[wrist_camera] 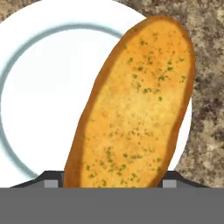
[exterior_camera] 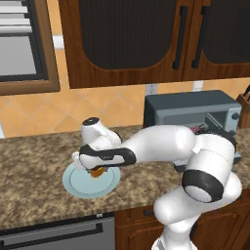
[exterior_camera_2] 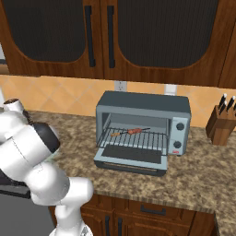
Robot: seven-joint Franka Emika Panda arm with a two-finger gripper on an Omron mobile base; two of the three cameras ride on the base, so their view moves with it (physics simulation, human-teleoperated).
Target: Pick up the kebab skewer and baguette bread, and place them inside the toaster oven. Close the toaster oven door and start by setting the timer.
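Looking in, I saw the skewer [exterior_camera_2: 130,132] already inside the oven [exterior_camera_2: 143,129]. My hand [exterior_camera: 97,170] pinched the bread [wrist_camera: 135,105] above the plate [exterior_camera: 78,188]. Door and timer waited.

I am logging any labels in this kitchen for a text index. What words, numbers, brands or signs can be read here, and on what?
No readable text in any view.
The boxy grey-blue toaster oven has round knobs down its right side, with no legible marks.
The golden herb-flecked baguette bread, the white plate with a blue ring, the wooden knife block and the dark wooden cabinets are unmarked.
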